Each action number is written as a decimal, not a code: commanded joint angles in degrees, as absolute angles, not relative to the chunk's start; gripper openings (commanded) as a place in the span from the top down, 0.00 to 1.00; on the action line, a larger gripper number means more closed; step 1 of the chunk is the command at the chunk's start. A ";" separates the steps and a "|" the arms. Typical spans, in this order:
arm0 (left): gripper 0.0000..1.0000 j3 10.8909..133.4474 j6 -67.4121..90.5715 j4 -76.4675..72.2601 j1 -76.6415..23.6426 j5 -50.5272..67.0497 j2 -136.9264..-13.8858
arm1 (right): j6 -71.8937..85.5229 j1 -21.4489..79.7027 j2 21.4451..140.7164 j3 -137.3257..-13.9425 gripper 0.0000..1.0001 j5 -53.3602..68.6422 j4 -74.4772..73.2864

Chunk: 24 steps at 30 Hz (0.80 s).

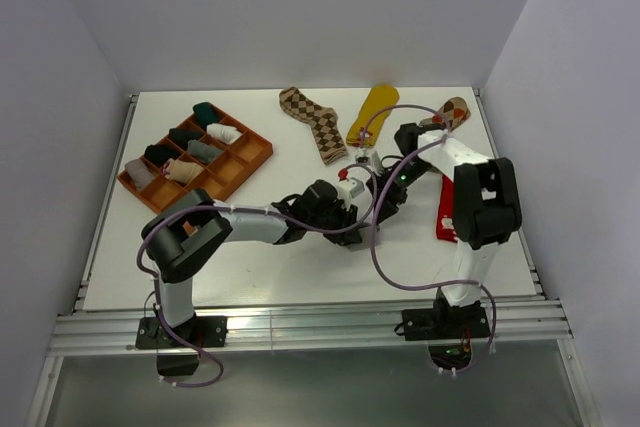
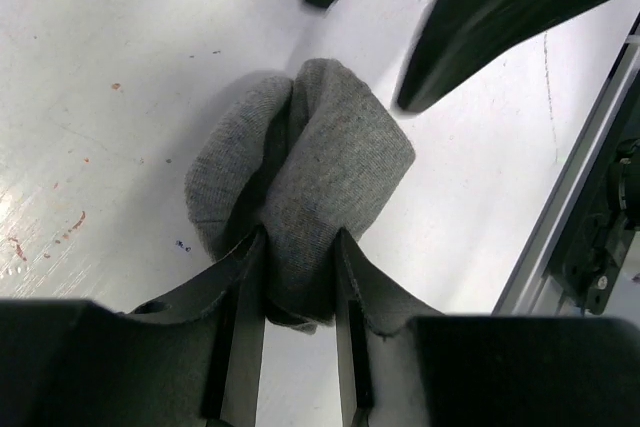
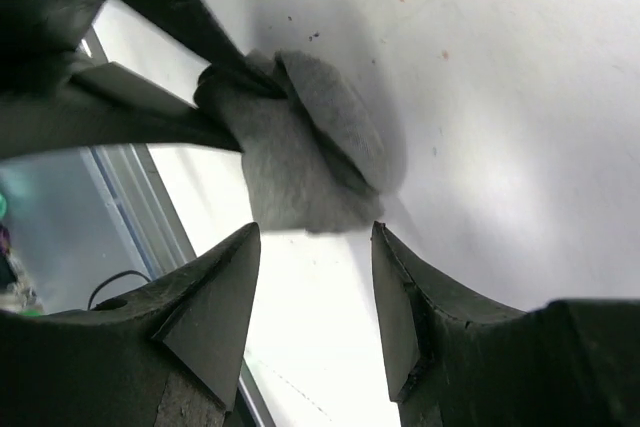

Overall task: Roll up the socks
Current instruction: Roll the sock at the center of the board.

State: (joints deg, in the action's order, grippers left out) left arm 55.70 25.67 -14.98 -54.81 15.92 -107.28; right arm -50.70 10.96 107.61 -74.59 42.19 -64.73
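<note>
A grey sock (image 2: pixel 310 167), bundled into a fat roll creased down its middle, sits at centre. Lying flat: a brown argyle sock (image 1: pixel 313 123) at twelve o'clock, a mustard sock (image 1: pixel 374 113) at one, a second argyle sock (image 1: pixel 453 110) at two, partly hidden, and a red sock (image 1: pixel 444 219) at three.

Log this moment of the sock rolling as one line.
task: roll the socks | left gripper: shut on rolled grey fabric sock | right gripper: open, tips near the sock

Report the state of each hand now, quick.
Left hand: closed on the rolled grey sock.
Right hand: open, holding nothing; the sock lies just past its fingertips.
</note>
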 commanded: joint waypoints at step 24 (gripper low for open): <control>1.00 65.12 28.13 15.73 -47.99 33.39 -117.94 | -51.86 21.34 63.55 -36.30 0.30 26.55 -24.18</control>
